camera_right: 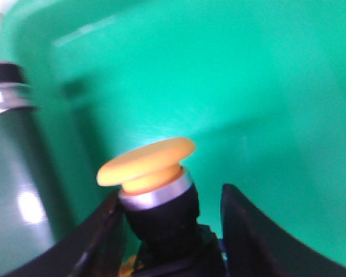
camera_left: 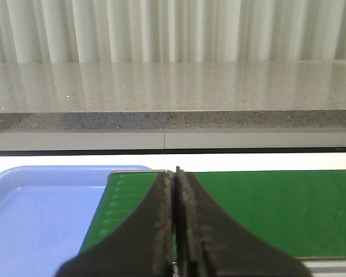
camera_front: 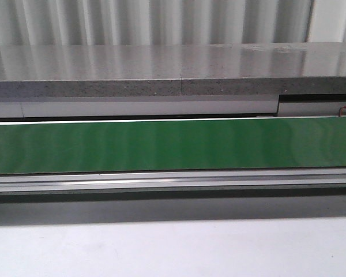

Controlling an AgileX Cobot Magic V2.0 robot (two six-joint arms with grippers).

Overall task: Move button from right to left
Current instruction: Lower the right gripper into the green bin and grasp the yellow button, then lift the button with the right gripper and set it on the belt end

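Observation:
The button [camera_right: 150,167] fills the right wrist view: an orange mushroom cap on a silver ring and a black body, blurred by closeness. It is held over a green bin [camera_right: 265,86]. My right gripper [camera_right: 169,193] is closed on it and holds it, the black body between its fingers. My left gripper [camera_left: 176,170] is shut with nothing between its fingers, hanging over the end of the green belt [camera_left: 277,208]. The front view shows neither gripper nor the button.
A blue tray [camera_left: 40,213] lies beside the belt's end under my left gripper. The green belt [camera_front: 173,144] runs across the front view on a metal frame, with a grey speckled ledge [camera_front: 161,69] behind it and a white tabletop [camera_front: 173,248] in front.

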